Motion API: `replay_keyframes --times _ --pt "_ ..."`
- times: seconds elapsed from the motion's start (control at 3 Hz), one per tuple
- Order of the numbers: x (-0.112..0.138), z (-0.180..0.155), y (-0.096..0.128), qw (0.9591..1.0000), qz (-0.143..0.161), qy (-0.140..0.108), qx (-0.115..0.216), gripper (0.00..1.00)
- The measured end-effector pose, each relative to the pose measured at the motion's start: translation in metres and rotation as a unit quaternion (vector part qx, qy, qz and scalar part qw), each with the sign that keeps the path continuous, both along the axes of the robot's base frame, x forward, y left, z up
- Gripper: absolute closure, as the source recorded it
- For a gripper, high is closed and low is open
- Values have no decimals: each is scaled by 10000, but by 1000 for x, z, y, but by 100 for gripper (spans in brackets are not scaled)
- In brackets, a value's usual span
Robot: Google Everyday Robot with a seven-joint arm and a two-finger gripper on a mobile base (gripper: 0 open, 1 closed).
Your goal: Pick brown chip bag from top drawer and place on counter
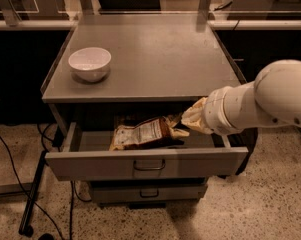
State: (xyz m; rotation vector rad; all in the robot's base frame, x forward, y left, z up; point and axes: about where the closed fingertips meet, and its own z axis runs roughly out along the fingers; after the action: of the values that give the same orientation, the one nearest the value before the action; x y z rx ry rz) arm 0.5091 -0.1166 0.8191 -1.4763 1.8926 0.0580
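Inside top drawer (90, 164): brown chip bag (142, 133) left of end effector (186, 122) (perhaps touching).

The robot's arm (250, 104) is clad in smooth, glossy white shells: a big rounded joint housing (286, 90) at the right narrows into a thick cylindrical wrist section (225, 113), which is ringed by thin dark seams where the covers meet. At the arm's left end sits the gripper (186, 123), a shorter, tapering piece in pale cream-yellow, duller than the white casing; it is over the right part of the open top drawer (115, 164). No cables can be made out on the casing, only small dark dots near the wrist.
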Motion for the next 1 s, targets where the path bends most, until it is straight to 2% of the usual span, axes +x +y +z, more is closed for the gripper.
replay_keyframes --times 0.67,1.0 --pt "13 -31 14 9997 82 -194 102 100" --pt "20 -45 18 9998 100 -172 82 81"
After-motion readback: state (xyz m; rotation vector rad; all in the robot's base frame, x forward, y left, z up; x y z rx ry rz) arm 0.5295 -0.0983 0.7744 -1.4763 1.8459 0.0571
